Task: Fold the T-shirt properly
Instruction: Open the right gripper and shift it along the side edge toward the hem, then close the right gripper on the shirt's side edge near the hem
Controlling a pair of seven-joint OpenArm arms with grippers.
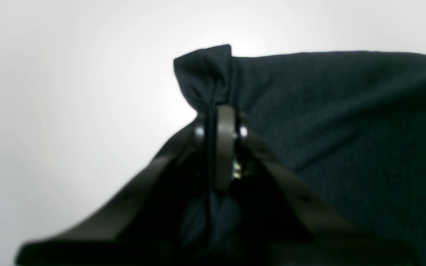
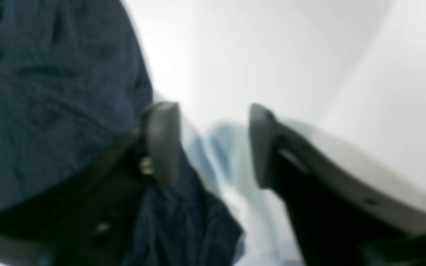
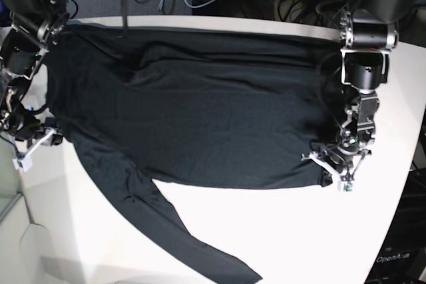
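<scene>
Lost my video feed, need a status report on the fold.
Left gripper shut on the black long-sleeved knit T-shirt. Right gripper open, nothing between its jaws. Shirt spread on the white table, one sleeve trailing; nothing blocking.

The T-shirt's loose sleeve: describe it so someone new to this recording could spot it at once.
Start from the white table, mostly covered by the spread black T-shirt. Follow the garment's base-view left edge down toward the near table edge. There the loose sleeve trails diagonally as one long narrow strip, lying alone on bare table, apart from both grippers.
</scene>
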